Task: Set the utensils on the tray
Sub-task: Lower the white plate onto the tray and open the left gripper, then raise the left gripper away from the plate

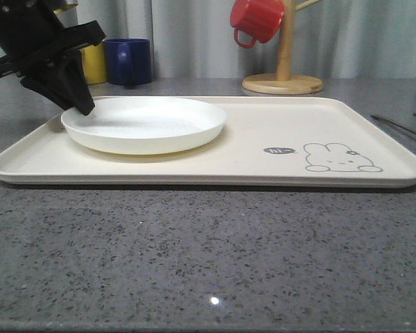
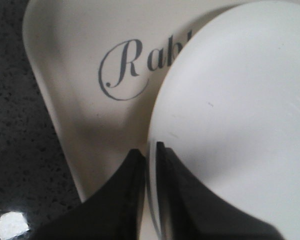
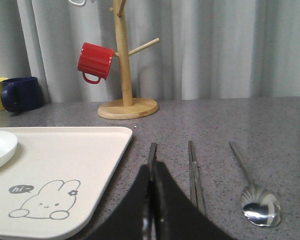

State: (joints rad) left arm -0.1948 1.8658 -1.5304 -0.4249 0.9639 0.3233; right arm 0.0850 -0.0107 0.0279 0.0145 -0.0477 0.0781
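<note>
Round, shallow white plate [image 1: 144, 123] resting flat on the left part of the cream tray [image 1: 263, 132], rim pinched by the left gripper [image 2: 150, 155]. Slim metal fork [image 3: 152, 152], flat chopsticks [image 3: 194, 172] and shiny spoon [image 3: 257, 205] lying on the grey counter [image 3: 270, 130] beside the tray, right gripper [image 3: 152, 175] shut and empty.

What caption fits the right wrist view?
Right gripper shut and empty beside the tray, with the chopsticks and spoon lying on the countertop.
</note>
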